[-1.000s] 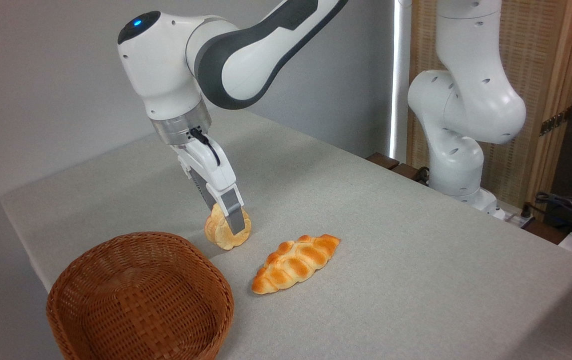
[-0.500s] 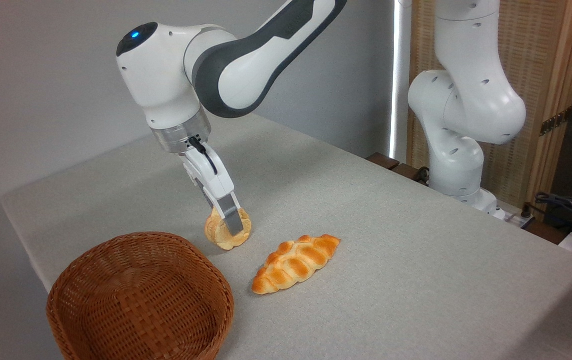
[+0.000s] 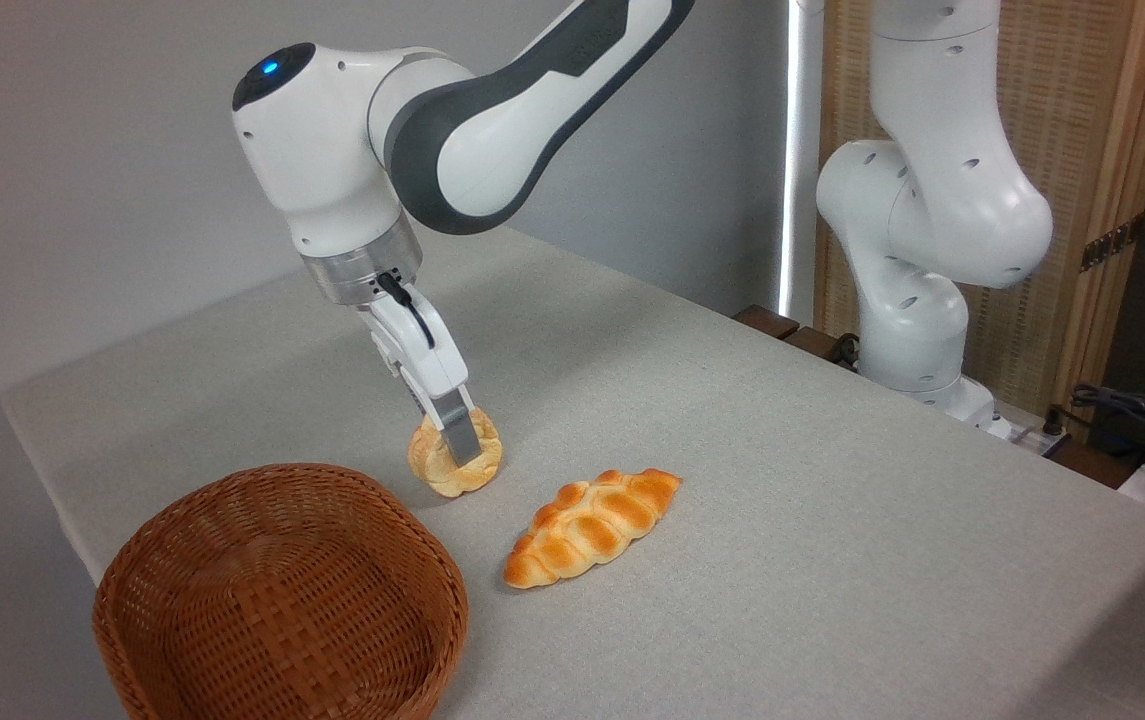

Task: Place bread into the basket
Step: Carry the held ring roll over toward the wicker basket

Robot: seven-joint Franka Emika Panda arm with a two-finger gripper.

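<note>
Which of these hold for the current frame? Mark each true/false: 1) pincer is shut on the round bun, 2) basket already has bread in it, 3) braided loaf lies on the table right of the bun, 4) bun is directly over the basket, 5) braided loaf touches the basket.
1) True: the pincer is clamped on the round bun.
2) False: the wicker basket holds nothing.
3) True: the braided loaf lies on the table, right of the bun.
4) False: the bun sits beyond the basket's far rim, over the cloth.
5) False: bare cloth shows between loaf and basket.
</note>
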